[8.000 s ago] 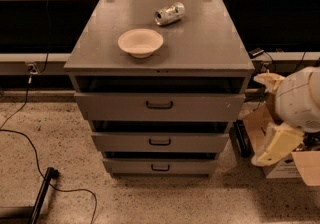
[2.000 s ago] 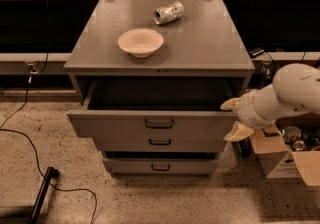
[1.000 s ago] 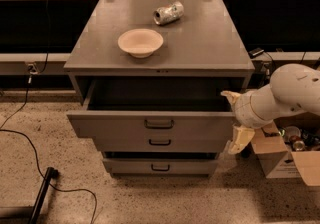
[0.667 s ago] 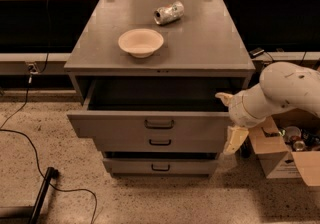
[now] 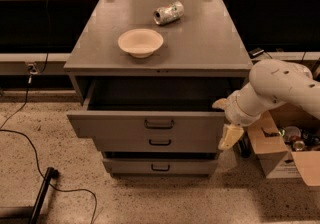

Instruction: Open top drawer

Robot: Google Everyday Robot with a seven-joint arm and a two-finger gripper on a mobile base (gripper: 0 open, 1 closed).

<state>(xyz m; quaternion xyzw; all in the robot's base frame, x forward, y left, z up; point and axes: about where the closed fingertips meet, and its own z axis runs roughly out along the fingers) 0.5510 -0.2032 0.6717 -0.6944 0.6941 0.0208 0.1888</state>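
Observation:
The top drawer (image 5: 125,124) of the grey cabinet (image 5: 210,53) stands pulled out, its dark inside showing and its small black bar handle (image 5: 159,124) at the centre of the front. My gripper (image 5: 226,120) is at the drawer's right front corner, on the end of my white arm (image 5: 280,88), which reaches in from the right. One pale finger points toward the drawer's top edge, the other hangs down beside the front. It holds nothing that I can see.
A cream bowl (image 5: 140,42) and a crushed can (image 5: 168,12) lie on the cabinet top. Two lower drawers (image 5: 160,142) are shut. A cardboard box (image 5: 280,148) with small items stands right of the cabinet. A black cable and rod (image 5: 42,188) lie on the floor at left.
The top drawer went from nearly shut to pulled out. In the last second my gripper and arm shifted slightly left along the drawer's right corner; the drawer has stayed put.

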